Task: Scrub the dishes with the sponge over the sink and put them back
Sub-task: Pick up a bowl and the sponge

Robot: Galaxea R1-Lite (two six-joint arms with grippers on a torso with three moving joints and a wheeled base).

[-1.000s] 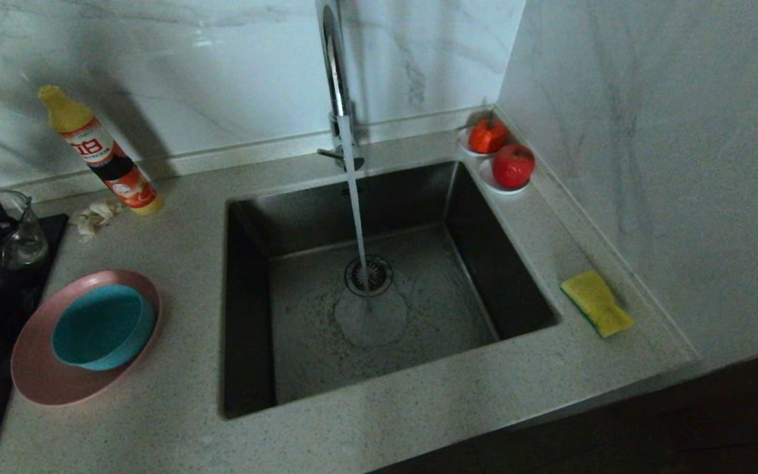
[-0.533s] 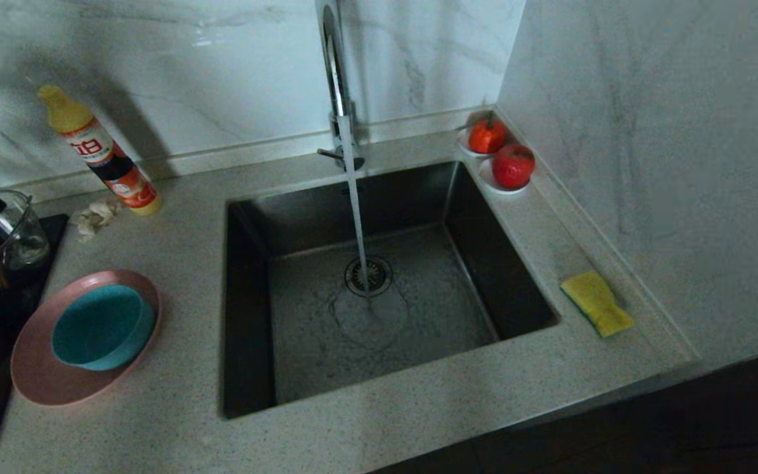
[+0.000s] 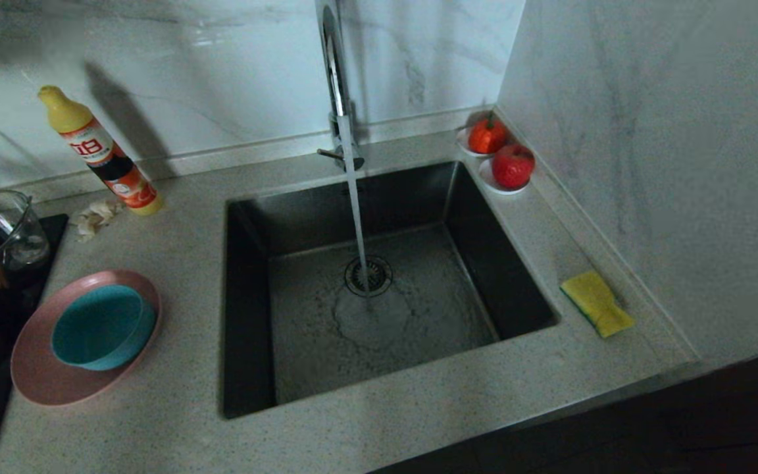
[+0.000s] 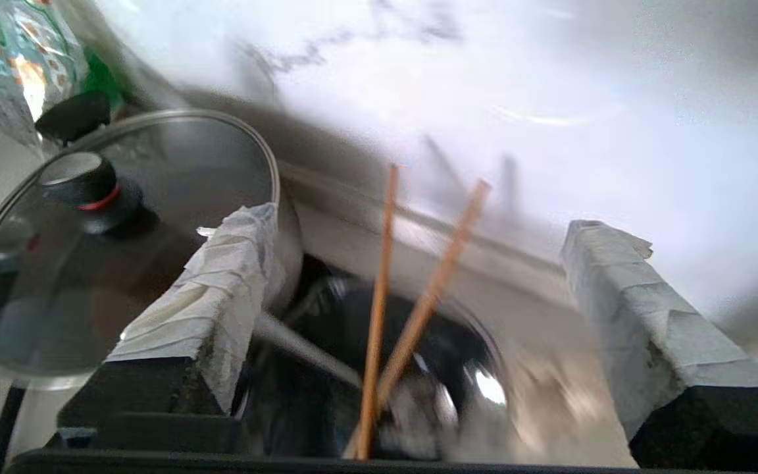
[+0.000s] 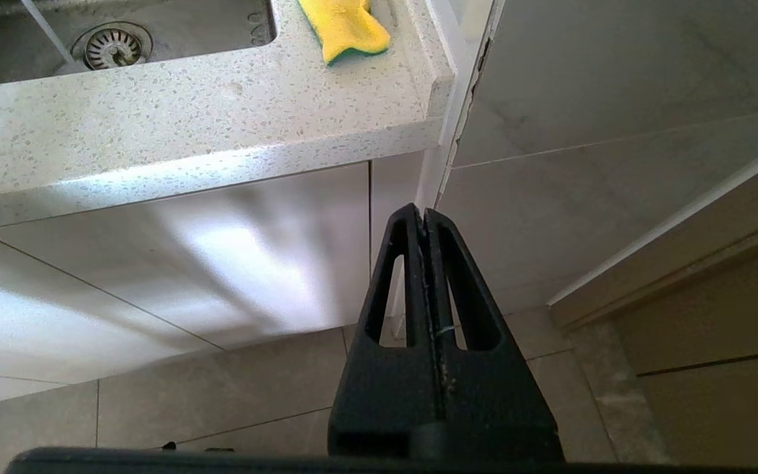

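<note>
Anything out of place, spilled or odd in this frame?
The tap runs into the sink with nothing under it: teal bowl sits on the pink plate, sponge lies unused. Left gripper hangs open clear of the chopsticks; right gripper is parked in front of the counter.

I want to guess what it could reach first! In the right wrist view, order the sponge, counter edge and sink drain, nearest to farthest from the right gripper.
1. Counter edge: just beyond the shut right gripper, parked in front of it.
2. Sponge: on top, past the edge, by the wall.
3. Sink drain: farthest, down in the sink.
</note>
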